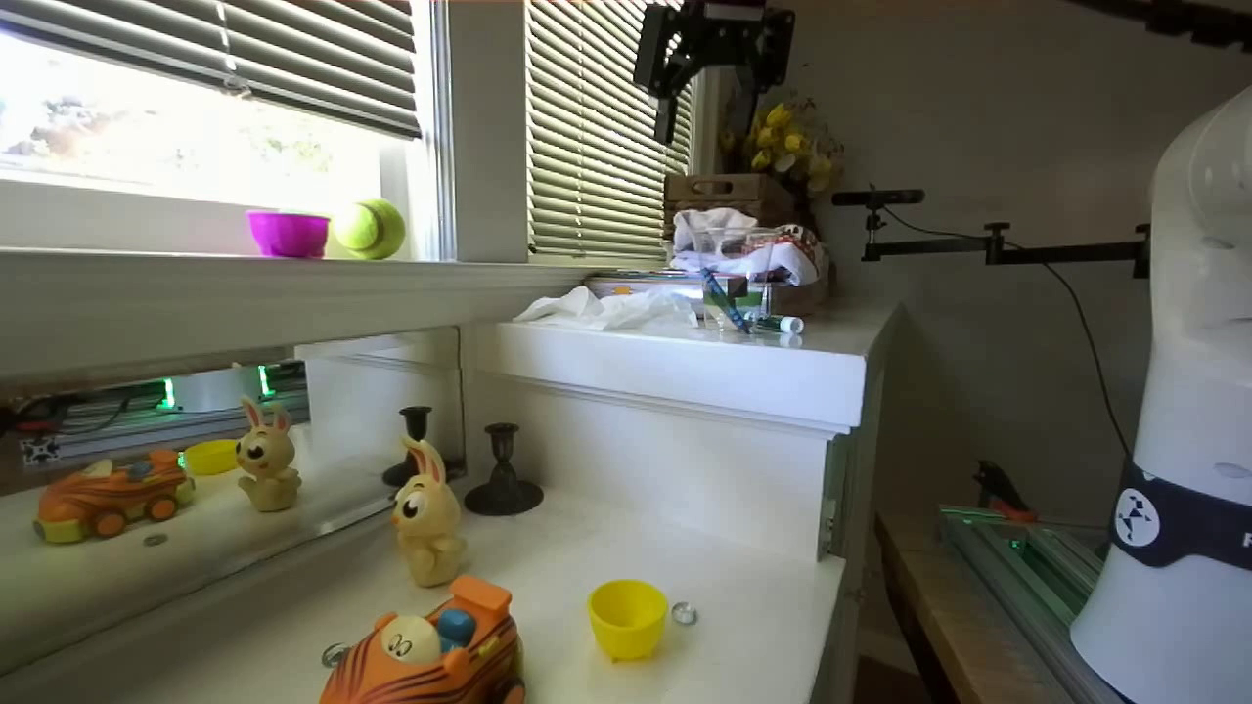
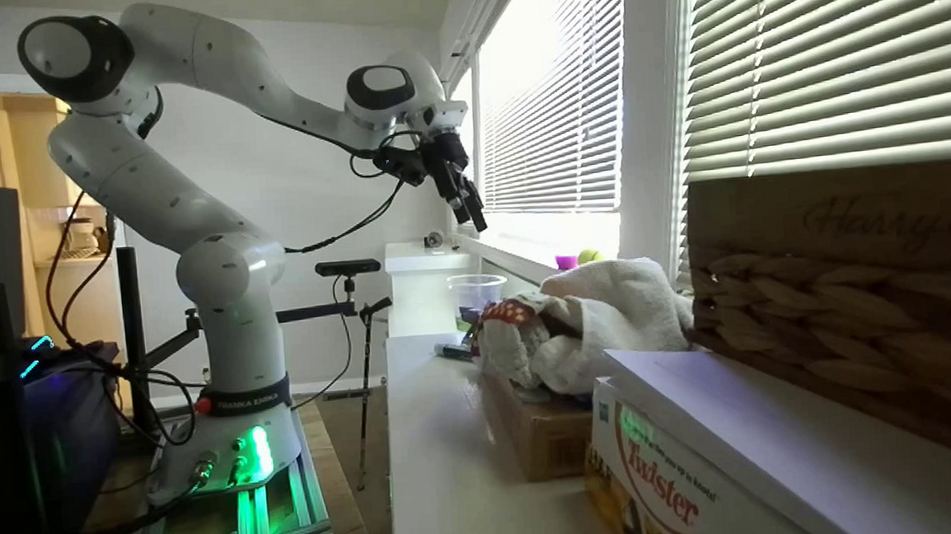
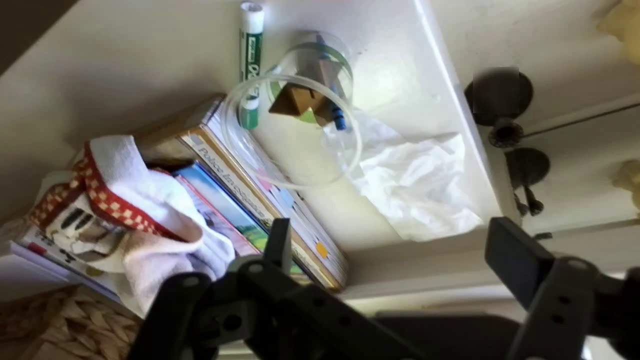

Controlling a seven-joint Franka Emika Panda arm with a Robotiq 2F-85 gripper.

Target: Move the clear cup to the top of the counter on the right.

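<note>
The clear cup stands upright on the white counter top in both exterior views (image 1: 738, 279) (image 2: 477, 293). In the wrist view the clear cup (image 3: 295, 70) shows from above, with a blue stick and brown angular pieces inside. The counter is a tall white block with a plain front (image 1: 665, 376); its top also shows in an exterior view (image 2: 446, 467) and the wrist view (image 3: 390, 65). My gripper is open and empty, pointing down high above the counter in both exterior views (image 1: 703, 135) (image 2: 473, 222). In the wrist view the gripper (image 3: 385, 245) has its fingers wide apart, clear of the cup.
A green marker (image 3: 250, 55), crumpled white tissue (image 3: 420, 185) and books (image 3: 240, 190) lie around the cup. A towel (image 2: 602, 317) and woven basket (image 2: 840, 294) stand along the window side. Below are a yellow cup (image 1: 628, 618), toy car (image 1: 430, 650), rabbit (image 1: 428, 523) and candlestick (image 1: 503, 479).
</note>
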